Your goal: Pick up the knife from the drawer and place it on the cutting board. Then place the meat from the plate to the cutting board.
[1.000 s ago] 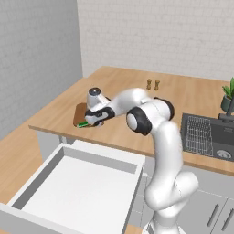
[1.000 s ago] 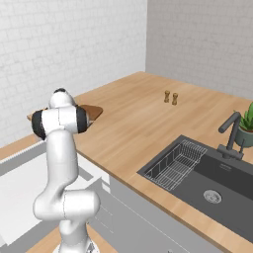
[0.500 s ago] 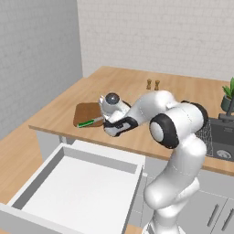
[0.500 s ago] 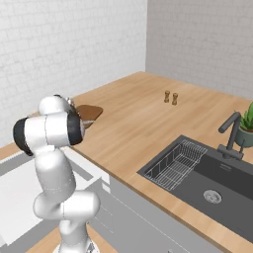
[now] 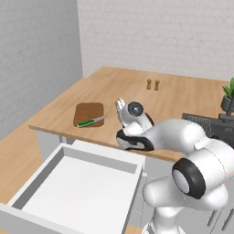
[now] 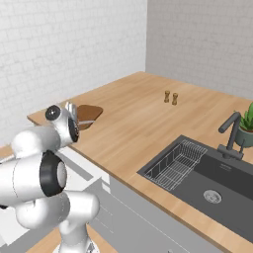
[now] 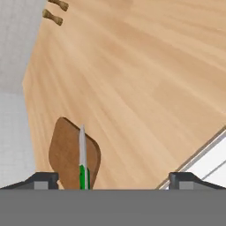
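Knife is lying flat on the dark cutting board near the front left edge of the wooden tabletop, green handle toward the front edge and blade pointing right and away, tip poking just past the board's right side. Hand hangs over the tabletop a bit to the right of the board with its fingers spread wide and nothing between them. White drawer below is pulled all the way out, and two little brown shakers stand further back.
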Controlling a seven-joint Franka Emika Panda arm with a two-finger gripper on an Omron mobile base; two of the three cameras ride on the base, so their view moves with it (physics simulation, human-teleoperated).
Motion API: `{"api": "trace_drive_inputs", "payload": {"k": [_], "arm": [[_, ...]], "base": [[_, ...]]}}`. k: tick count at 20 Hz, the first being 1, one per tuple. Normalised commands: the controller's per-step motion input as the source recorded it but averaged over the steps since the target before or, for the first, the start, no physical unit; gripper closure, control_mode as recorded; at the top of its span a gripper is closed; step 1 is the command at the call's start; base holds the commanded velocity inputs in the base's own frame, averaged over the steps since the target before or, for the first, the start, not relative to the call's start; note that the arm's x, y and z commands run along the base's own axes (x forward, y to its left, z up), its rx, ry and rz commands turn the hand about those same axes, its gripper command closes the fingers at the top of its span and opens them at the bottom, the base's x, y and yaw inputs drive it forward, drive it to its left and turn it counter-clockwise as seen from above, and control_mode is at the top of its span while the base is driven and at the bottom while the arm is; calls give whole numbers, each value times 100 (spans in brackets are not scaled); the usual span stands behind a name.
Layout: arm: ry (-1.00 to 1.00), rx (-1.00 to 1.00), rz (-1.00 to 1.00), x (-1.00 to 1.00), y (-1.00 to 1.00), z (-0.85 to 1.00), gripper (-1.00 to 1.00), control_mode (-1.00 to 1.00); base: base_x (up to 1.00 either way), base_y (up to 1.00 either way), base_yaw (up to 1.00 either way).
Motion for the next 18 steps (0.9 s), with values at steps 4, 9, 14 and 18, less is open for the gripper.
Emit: {"api": "trace_drive_inputs", "payload": {"k": [4,9,14,18], "arm": [[0,0,0,-71,-59,64,-100,-100],[0,0,0,-60,-53,57,-100,-100],[-2,0,0,-80,-44,28,-100,-100],[1,0,0,-31,-6,20,-100,-100]], "base": [[0,0,0],[0,0,0],[0,0,0],[0,0,0]]}}
